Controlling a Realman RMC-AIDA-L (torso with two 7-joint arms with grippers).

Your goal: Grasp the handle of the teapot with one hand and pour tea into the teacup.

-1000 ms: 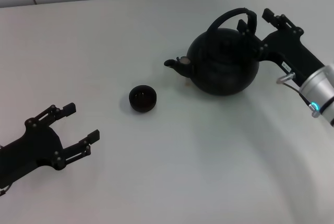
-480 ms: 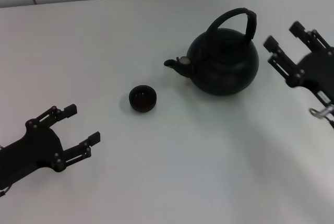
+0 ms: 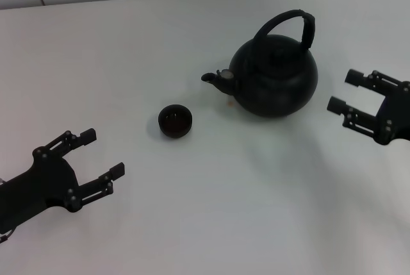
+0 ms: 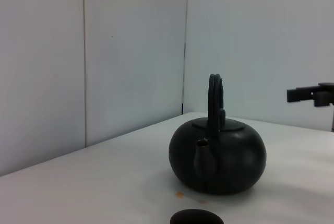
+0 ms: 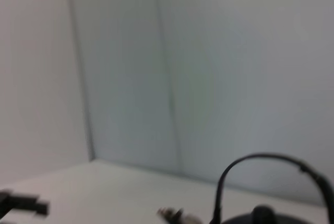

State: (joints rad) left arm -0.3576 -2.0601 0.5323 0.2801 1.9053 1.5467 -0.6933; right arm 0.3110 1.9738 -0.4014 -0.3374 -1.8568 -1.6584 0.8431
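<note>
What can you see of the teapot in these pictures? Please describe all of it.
The teapot is a large, round, matte black pot standing upright on the white table. A thick arched handle rises over its small lid. Its short spout points toward the teacup, which stands apart from it. Nothing touches the pot: the right gripper is beside it with open jaws, holding nothing.

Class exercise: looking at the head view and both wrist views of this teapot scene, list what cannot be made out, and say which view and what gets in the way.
- Teacup: whether it holds tea; too dark and small in the head view, cut off by the edge in the left wrist view.
- Teapot: its body is cut off by the edge in the blurred right wrist view; only the handle shows clearly.
- Left gripper, right gripper: both arms run off the head view's edges.
</note>
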